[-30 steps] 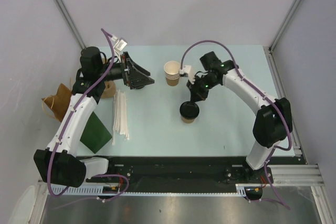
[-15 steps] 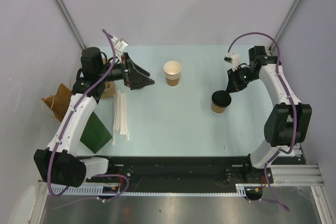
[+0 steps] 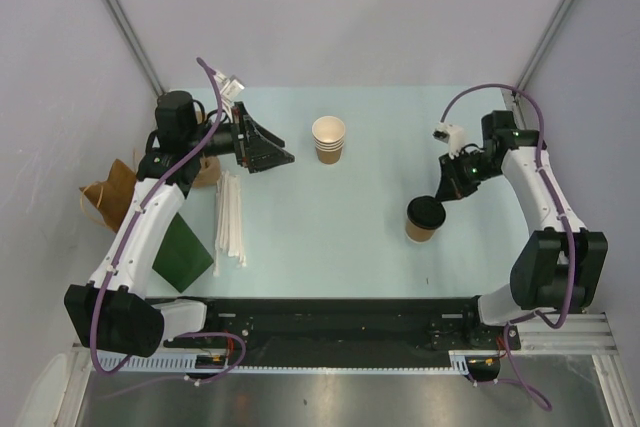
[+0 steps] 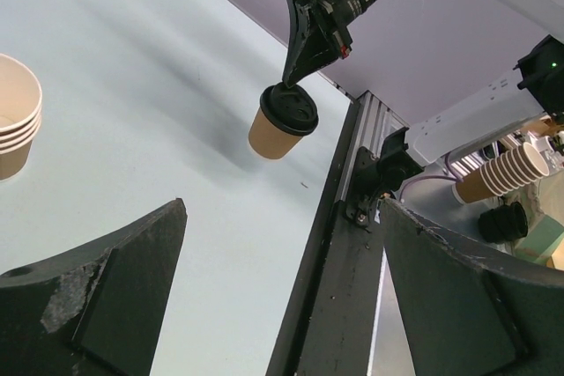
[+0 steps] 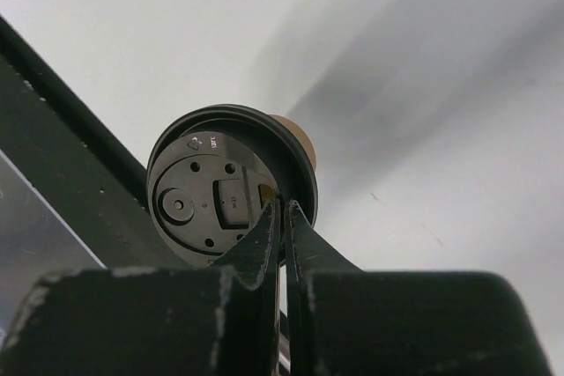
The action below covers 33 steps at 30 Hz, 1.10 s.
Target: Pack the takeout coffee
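The takeout coffee (image 3: 424, 218), a small tan paper cup with a black lid, hangs slightly tilted just above the table's right half. My right gripper (image 3: 441, 198) is shut on its rim. In the right wrist view the two fingertips pinch the edge of the coffee's lid (image 5: 216, 187), and the right gripper (image 5: 283, 209) shows almost no gap. The left wrist view shows the coffee (image 4: 281, 123) far off, with its shadow on the table below. My left gripper (image 3: 278, 160) hovers at the back left, open, with nothing between its fingers (image 4: 115, 297).
A stack of nested tan cups (image 3: 328, 139) stands at the back middle. White straws (image 3: 229, 215) lie on the left, beside a flat green bag (image 3: 182, 252) and a crumpled brown paper bag (image 3: 108, 193). A black rail (image 3: 380, 315) runs along the near edge.
My right arm carried the coffee from the table's middle to the right side, then slightly toward the near edge. The left arm has stayed put and open.
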{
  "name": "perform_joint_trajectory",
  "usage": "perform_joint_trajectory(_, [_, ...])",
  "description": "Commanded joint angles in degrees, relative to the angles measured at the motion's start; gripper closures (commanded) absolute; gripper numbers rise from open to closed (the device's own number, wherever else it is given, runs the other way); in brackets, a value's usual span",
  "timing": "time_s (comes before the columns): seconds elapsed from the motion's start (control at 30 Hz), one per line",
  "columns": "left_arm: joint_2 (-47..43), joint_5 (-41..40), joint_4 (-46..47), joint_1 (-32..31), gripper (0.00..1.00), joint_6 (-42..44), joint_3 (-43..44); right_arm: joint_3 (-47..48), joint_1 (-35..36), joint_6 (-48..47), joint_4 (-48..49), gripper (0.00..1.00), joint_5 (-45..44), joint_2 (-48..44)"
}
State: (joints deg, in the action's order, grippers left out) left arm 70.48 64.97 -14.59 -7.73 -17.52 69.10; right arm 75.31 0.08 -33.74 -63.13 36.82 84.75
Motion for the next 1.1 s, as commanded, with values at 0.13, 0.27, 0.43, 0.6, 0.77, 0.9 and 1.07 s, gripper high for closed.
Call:
perform_joint_trajectory(0.13, [-1.04, -0.02, 0.27, 0.52, 0.03, 2.05, 1.04, -5.6, -7.1, 1.92, 2.39, 1.0, -6.84, -3.27])
perform_joint_trajectory(0.27, [-1.48, -0.19, -1.05, 0.52, 0.03, 3.28, 1.12, -7.89, -8.6, 1.57, 3.11, 1.0, -7.46, -5.03])
perform_joint_trajectory(0.43, [-1.92, -1.16, -3.07, 0.52, 0.02, 4.77, 1.56, -10.62, -9.13, 0.69, 3.37, 1.0, -7.46, -6.26])
perform_joint_trajectory(0.6, [-2.01, -2.21, -6.5, 0.78, 0.02, 6.79, 2.53, -12.38, -9.83, 0.07, 3.81, 1.0, -7.46, -6.97])
perform_joint_trajectory(0.77, [-1.4, -4.76, -11.42, 1.05, 0.01, 9.69, 4.98, -12.91, -9.92, 0.42, 3.81, 0.82, -6.94, -7.93])
perform_joint_trajectory(0.9, [0.71, -7.48, -16.51, 1.05, 0.01, 12.77, 8.94, -12.82, -9.75, 0.87, 3.28, 0.6, -5.79, -9.16])
perform_joint_trajectory(1.07, [3.52, -14.93, -22.93, 1.13, 0.02, 16.02, 15.69, -12.73, -8.61, 2.27, 3.54, 0.46, -5.18, -11.53])
